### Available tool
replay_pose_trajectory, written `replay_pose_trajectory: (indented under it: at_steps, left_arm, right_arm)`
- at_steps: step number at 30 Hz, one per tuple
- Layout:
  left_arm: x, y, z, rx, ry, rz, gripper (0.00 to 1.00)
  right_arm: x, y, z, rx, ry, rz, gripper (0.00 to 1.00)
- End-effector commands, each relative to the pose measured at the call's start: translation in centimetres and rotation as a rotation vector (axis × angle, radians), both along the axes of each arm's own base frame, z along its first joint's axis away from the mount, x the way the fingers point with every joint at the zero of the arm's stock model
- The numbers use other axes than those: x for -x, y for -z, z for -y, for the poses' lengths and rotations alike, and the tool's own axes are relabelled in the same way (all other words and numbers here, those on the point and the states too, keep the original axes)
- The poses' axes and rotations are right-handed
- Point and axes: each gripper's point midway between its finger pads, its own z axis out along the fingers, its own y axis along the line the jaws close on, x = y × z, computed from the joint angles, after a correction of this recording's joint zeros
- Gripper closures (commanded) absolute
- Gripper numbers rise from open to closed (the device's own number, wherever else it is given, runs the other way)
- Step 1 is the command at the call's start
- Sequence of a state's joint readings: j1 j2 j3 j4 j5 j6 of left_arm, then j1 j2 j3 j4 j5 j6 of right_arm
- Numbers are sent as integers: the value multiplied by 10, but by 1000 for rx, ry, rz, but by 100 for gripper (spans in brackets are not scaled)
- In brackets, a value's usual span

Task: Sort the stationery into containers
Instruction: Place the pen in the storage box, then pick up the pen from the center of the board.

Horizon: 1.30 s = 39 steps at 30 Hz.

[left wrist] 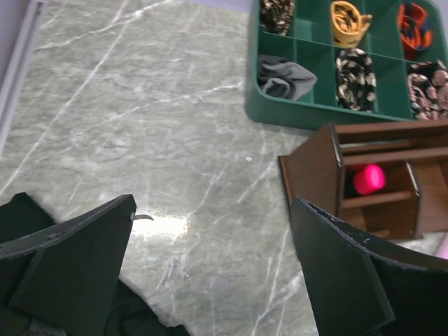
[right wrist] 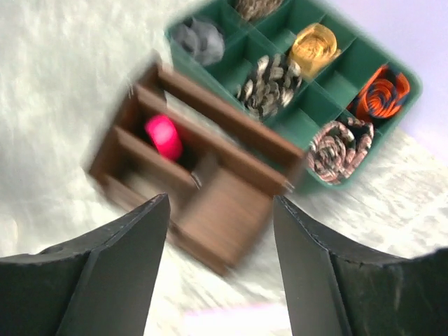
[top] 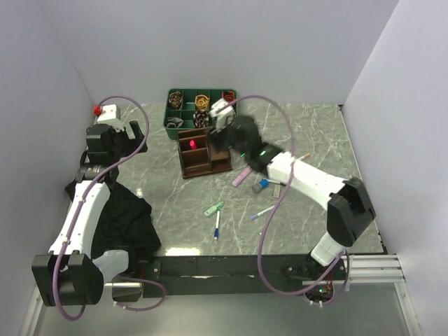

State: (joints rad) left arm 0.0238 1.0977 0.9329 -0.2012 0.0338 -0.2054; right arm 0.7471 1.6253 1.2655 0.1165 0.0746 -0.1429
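The fingers of the right gripper are found parted, with nothing held between them. Directly beyond them, a dark brown wooden desk organiser with open-topped compartments is recorded; the wrist view is blurred. A bright pink round-ended item is seen in one compartment, ahead of the left-hand finger in that view. Past the organiser, a green plastic compartment tray of rolled patterned fabrics is noted.

The fingers of the left gripper are spread fully apart and empty, above the grey marble-patterned tabletop. The organiser is placed ahead of the right-hand finger, the green tray further ahead.

Behind the right fingers, toward that arm's base, loose stationery is left on the tabletop, outside the organiser. A lilac flat bar and a short grey-blue cylinder lie near each other by the forearm. A mint-green clip, a blue-and-white pen and a second thin pen lie further back. A black cloth is noted behind the left fingers.
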Motion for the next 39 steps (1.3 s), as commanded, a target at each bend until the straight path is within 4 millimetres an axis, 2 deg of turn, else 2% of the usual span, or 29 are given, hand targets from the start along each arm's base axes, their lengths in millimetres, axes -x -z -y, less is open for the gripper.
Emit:
replay_pose_trajectory:
  at_steps: [1,2,3,4,7,9,12,18,21,30,34,39]
  left_arm:
    - [3,-14,11,28,56,71,1]
    - [2,-13,10,29,52,73,0]
    - [1,-14,10,31,53,82,1]
    - [-1,-16,10,29,55,93,1]
    - [-5,-14,9,37,56,96,0]
    - [-7,-13,10,41,65,93,1]
    - [-9,-12,10,33,72,88,1]
    - [-8,-7,-4,15,36,67,0]
    - [-5,-5,-11,12,19,61,0]
    - [-2,6,-24,19,-18,35,1]
    - [-6,10,-24,20,-18,25,1]
    - [-10,10,-25,25,-22,25,1]
  right_arm:
    - [45,24,53,282,-457,-167,31]
    - [45,31,68,332,-496,-174,30]
    - [52,38,74,399,-563,-173,30]
    - [62,55,88,533,-667,-171,32]
    - [76,80,108,719,-840,-142,32]
    - [86,90,114,776,-926,-153,32]
    - [87,99,105,842,-1037,-110,35]
    - [97,132,86,956,-1225,17,41]
    - [101,148,83,979,-1282,-1,44]
    - [76,180,77,1053,-1329,-47,50]
    - [64,186,73,1072,-1320,-49,52]
    - [54,196,79,1105,-1316,-79,52]
